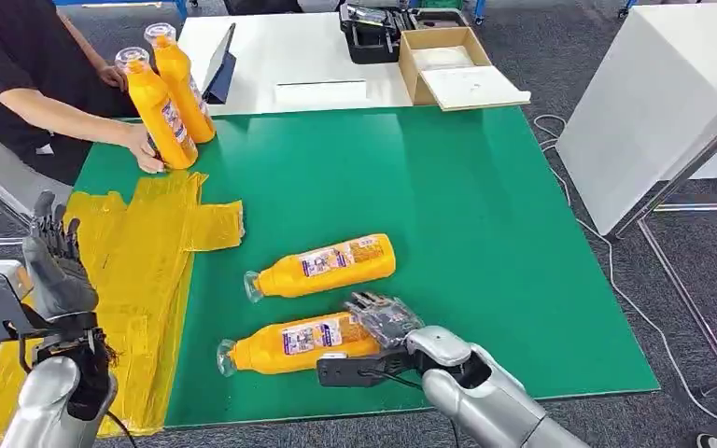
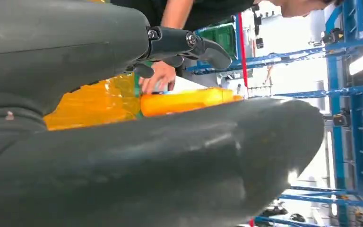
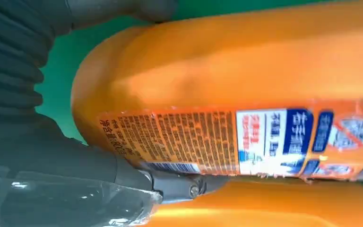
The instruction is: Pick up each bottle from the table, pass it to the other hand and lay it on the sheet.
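Orange plastic bottle (image 1: 294,343) lying flat on the green table (image 1: 485,233) just beside the crinkly yellow sheet (image 1: 140,280), right hand (image 1: 385,319) wrapped round its fat end, left hand (image 1: 56,266) up over the sheet, fingers spread, holding nothing, second orange bottle (image 1: 322,266) lying near the first, a person's hand (image 1: 145,149) touching two standing orange bottles (image 1: 168,93) past the sheet

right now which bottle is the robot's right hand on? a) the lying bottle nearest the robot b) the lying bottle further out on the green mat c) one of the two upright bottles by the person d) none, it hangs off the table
a: the right hand lies on the base end of the nearest lying bottle, and the right wrist view shows that hand's thumb and fingers on either side of its orange body.
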